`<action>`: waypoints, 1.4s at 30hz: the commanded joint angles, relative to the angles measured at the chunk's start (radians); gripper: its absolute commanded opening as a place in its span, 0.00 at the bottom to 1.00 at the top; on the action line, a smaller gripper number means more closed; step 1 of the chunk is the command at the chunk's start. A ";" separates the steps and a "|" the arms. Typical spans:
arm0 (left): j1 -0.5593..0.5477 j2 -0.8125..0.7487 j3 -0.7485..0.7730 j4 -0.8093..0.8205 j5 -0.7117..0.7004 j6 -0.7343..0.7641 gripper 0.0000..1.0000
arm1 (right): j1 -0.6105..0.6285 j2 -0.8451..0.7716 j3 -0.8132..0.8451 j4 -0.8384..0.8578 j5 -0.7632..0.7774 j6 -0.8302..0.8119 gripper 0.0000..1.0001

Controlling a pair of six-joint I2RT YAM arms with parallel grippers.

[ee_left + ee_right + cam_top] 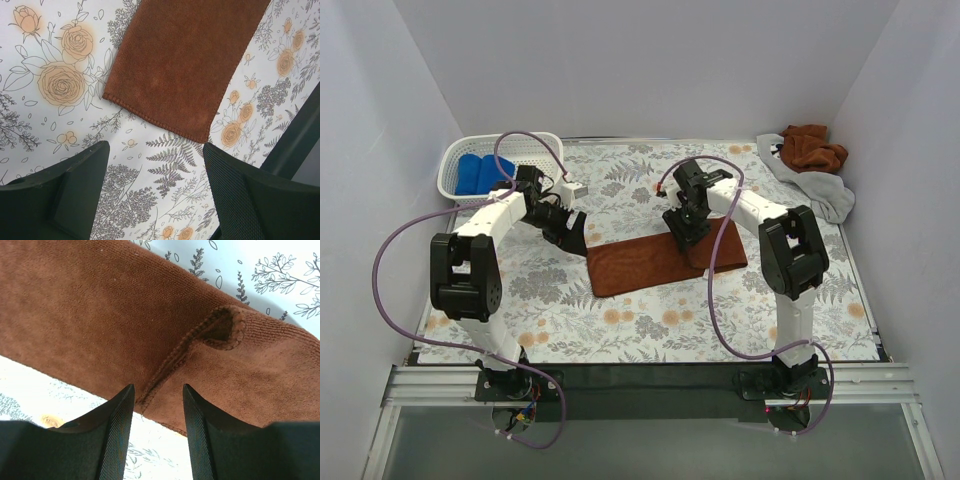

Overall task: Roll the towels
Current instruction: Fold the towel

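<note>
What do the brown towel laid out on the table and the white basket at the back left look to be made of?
Brown towel: soft napped cloth, probably microfibre or terry. It is matte with a fine pile and a stitched hem, and it folds limply. Basket: looks like rigid white plastic, smooth, with walls perforated in a grid, though it is too small to be sure.

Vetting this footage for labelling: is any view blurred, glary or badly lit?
Top external: even, soft light, sharp throughout, no glare on the rust-brown towel. Left wrist: towel and floral tablecloth crisp, left hand near-black with little detail. Right wrist: towel weave sharp, right hand dark, tablecloth at top bright.
</note>
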 commanded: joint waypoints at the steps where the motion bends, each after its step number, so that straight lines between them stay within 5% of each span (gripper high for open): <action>1: 0.000 -0.077 0.007 -0.002 -0.001 0.013 0.70 | 0.015 0.028 0.025 0.010 0.047 0.026 0.41; 13: 0.000 -0.080 -0.005 0.000 -0.005 0.017 0.70 | 0.012 0.051 0.018 0.003 0.038 0.026 0.26; 20: 0.000 -0.079 -0.007 0.000 -0.009 0.026 0.70 | 0.004 0.031 0.027 -0.020 0.036 0.014 0.02; 42: 0.002 -0.054 0.016 -0.014 -0.009 0.025 0.70 | -0.002 -0.039 -0.059 -0.077 -0.036 -0.018 0.01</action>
